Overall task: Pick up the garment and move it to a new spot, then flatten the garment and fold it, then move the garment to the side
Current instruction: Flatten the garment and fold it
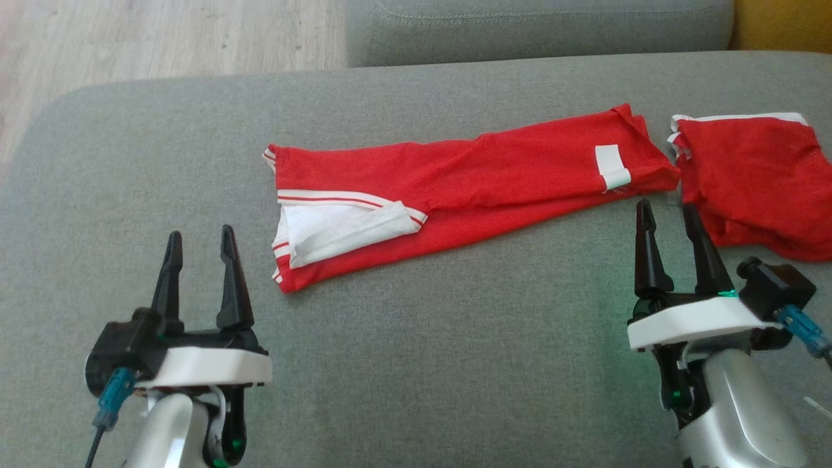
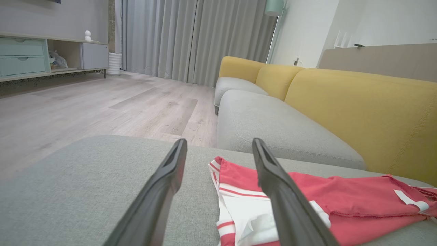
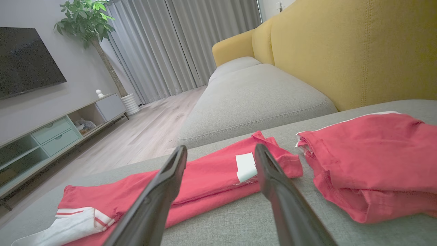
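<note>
The garment (image 1: 494,169), red with white trim, lies on the grey cushion (image 1: 416,364) as a long strip folded lengthwise. Its white-edged sleeve (image 1: 338,227) is at the left end and a white label (image 1: 612,166) sits near the right end. My left gripper (image 1: 201,233) hovers open just left of the sleeve end, with nothing between its fingers. My right gripper (image 1: 666,205) stands open just in front of the label end, also empty. The left wrist view has the garment (image 2: 341,198) behind the open left gripper (image 2: 219,141). In the right wrist view the garment (image 3: 211,177) lies past the open right gripper (image 3: 220,147).
A second red garment (image 1: 754,182) lies folded at the right, close to the strip's end, and shows too in the right wrist view (image 3: 375,153). A further grey seat cushion (image 1: 539,26) lies beyond, with the yellow sofa back (image 3: 341,51) at the right. Wood floor (image 1: 162,39) lies past the cushion's rounded left corner.
</note>
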Tool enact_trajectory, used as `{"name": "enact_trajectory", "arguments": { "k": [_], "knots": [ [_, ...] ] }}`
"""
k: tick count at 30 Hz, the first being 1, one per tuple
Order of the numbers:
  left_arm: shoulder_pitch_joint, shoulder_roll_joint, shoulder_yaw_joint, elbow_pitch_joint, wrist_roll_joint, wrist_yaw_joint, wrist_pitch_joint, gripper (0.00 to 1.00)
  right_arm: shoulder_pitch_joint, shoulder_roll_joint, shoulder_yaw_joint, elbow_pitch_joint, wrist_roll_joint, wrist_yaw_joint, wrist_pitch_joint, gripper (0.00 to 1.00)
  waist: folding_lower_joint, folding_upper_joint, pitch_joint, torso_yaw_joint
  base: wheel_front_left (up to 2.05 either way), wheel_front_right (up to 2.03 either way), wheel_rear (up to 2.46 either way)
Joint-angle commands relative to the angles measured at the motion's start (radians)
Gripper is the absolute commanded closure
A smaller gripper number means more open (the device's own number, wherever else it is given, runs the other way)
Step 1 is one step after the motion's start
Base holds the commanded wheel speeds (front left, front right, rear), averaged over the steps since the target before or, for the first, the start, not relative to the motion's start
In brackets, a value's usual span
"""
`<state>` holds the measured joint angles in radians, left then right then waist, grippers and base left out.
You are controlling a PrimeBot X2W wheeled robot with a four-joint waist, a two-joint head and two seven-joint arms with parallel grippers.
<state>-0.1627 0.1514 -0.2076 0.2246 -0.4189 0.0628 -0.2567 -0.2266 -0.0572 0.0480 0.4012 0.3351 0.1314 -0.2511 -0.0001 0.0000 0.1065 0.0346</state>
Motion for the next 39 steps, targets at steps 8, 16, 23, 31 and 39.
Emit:
{"name": "enact_trajectory", "arguments": {
  "k": [8, 16, 23, 31, 39],
  "knots": [
    [-0.071, -0.050, 0.111, -0.009, 0.090, -0.092, -0.005, 0.00, -0.070, 0.007, 0.013, -0.029, -0.031, -0.001, -0.002, 0.00, 0.0001, 0.0000, 0.063, 0.016, 0.00, 0.00, 0.00],
    [-0.131, -0.080, 0.133, 0.000, 0.139, -0.144, -0.005, 0.00, -0.259, 0.007, -0.123, 0.088, -0.144, -0.001, 0.086, 0.00, 0.0001, 0.0000, 0.161, 0.050, 0.00, 0.00, 0.00],
    [-0.169, -0.094, 0.131, 0.007, 0.154, -0.166, -0.005, 0.00, -0.406, 0.007, -0.303, 0.255, -0.272, -0.001, 0.152, 0.00, 0.0001, 0.0000, 0.220, 0.085, 0.00, 0.00, 0.00],
    [-0.179, -0.100, 0.123, 0.012, 0.160, -0.178, -0.005, 0.00, -0.469, 0.007, -0.465, 0.405, -0.438, -0.001, 0.161, 0.00, 0.0001, 0.0000, 0.244, 0.107, 0.00, 0.00, 0.00],
    [-0.185, -0.101, 0.120, 0.009, 0.155, -0.180, -0.005, 0.00, -0.524, 0.007, -0.490, 0.540, -0.461, -0.001, 0.161, 0.15, 0.0001, 0.0000, 0.258, 0.110, 0.00, 0.00, 0.00]
  ]
}}
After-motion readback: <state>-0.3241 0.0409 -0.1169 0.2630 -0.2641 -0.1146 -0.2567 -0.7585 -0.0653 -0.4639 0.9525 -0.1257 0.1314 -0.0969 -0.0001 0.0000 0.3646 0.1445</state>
